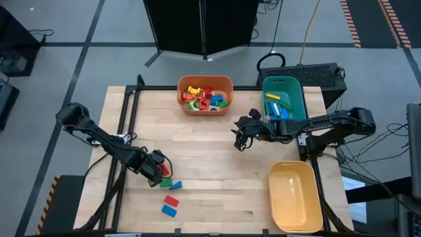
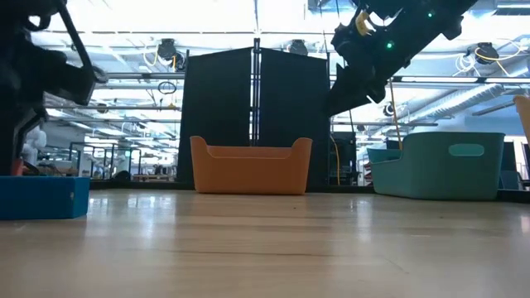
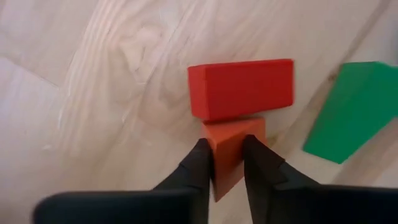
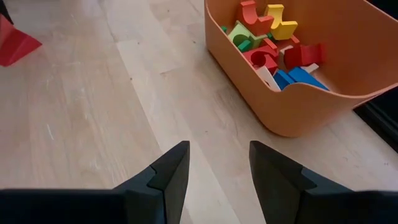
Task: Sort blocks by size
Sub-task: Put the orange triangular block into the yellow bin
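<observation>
Left gripper (image 3: 222, 163) closing on a red wedge-shaped block (image 3: 231, 146); only the left wrist view shows this. A red rectangular block (image 3: 241, 88) touches the wedge; a green block (image 3: 354, 112), cut off at the edge, lies near on the pale wood-grain tabletop (image 1: 210, 164). Right gripper (image 4: 217, 163), fingers apart and empty, hovers beside the orange bin (image 4: 292, 106) of mixed blocks (image 4: 270, 46). The low view hides the bin contents.

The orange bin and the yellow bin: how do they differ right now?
The orange bin sits at the table's far edge, near the middle; the yellow bin sits at the near right corner. The orange bin holds a jumble of coloured blocks, while the yellow bin looks empty. The orange bin lies crosswise in the high view; the yellow bin lies lengthwise. Both are open-topped tubs with rounded corners.
</observation>
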